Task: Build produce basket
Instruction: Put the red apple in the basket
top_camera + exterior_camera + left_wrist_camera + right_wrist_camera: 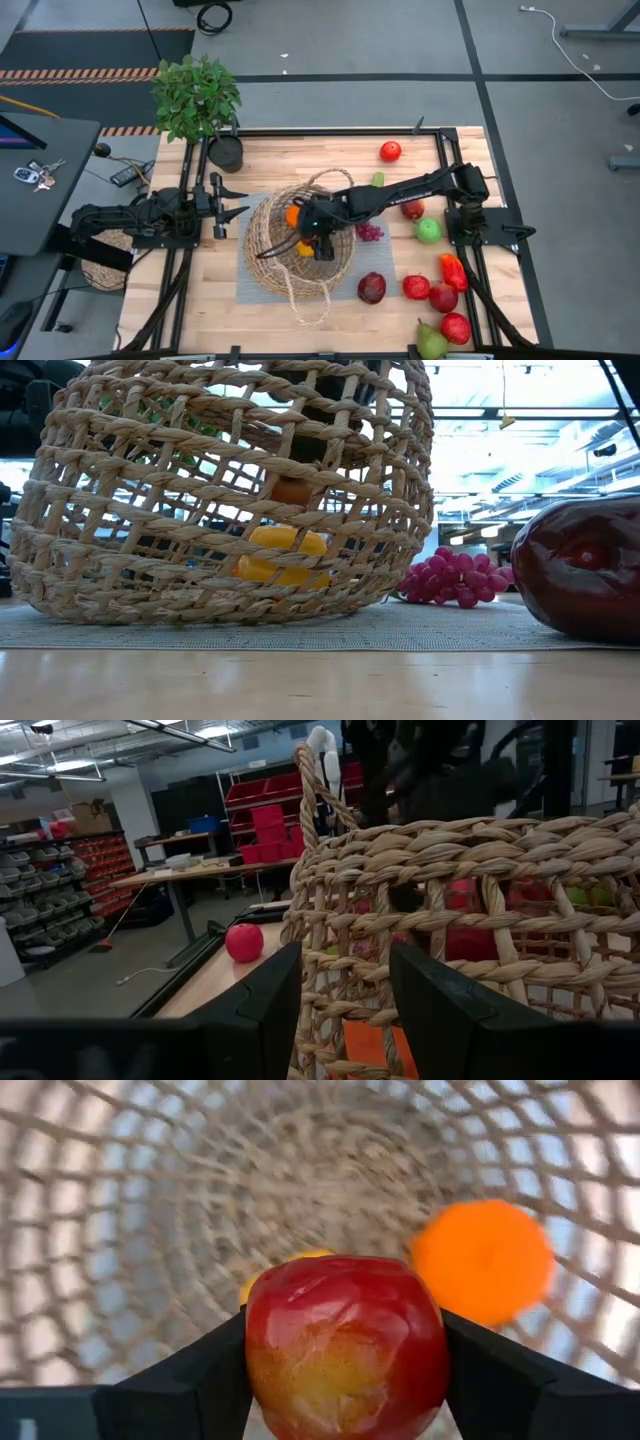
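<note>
Red-yellow apple (343,1344) fills the right wrist view, clamped between both fingers of the right gripper (312,232), which hangs over the basket's (262,240) open mouth. Judgement: apple is rigid, smooth, likely slippery; a hold across its widest girth suits it. Basket sits mid-tabletop on a grey mat (246,290); stiff open weave, light, probably easy to nudge. Inside: an orange (483,1261) and a yellow pepper (282,554), resting on the bottom. Grapes (452,577) lie just beside the basket wall. Remaining produce (438,296) clusters toward the right edge and near right corner. Left gripper (222,208) waits near the left edge, fingers apart, empty.
</note>
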Action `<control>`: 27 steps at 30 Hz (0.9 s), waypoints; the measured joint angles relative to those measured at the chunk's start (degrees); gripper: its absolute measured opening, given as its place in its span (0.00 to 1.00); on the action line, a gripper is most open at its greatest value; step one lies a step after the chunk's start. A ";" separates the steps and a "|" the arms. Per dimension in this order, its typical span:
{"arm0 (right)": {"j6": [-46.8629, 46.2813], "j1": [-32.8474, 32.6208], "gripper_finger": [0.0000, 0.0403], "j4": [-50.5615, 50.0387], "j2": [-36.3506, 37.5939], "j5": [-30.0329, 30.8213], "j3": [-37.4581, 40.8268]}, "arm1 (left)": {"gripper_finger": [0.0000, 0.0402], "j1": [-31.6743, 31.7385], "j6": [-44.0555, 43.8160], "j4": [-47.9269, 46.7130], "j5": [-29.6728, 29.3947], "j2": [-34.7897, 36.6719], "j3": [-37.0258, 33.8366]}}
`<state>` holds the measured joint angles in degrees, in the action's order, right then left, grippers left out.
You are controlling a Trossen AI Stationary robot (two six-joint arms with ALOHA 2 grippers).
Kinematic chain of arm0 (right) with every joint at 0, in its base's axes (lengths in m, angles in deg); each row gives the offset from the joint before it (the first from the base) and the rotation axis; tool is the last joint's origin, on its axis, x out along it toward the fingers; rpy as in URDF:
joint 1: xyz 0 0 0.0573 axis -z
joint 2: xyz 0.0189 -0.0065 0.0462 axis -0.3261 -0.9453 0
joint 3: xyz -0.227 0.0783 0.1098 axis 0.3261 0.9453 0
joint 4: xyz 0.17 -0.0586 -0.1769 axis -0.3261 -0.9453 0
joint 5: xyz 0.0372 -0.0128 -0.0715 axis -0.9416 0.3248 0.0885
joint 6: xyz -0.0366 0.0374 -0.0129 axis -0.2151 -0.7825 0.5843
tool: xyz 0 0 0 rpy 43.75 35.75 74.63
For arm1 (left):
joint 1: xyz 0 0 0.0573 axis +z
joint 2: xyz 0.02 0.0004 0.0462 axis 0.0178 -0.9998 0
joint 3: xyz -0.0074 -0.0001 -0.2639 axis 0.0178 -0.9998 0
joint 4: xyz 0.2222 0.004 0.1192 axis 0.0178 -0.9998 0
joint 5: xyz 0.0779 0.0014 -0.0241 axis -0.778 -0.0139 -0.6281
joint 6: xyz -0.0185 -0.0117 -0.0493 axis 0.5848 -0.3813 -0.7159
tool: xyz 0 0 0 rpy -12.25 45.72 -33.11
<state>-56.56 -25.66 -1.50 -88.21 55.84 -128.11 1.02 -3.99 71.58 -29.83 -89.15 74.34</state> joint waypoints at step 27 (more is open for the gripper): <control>-2.75 -11.10 0.87 -20.26 7.59 10.40 -11.50 | 0.40 0.00 -0.01 0.04 -0.02 0.02 0.00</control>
<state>-59.32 -36.76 -21.76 -80.62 66.24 -139.60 1.02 -4.00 71.62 -29.85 -89.12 74.34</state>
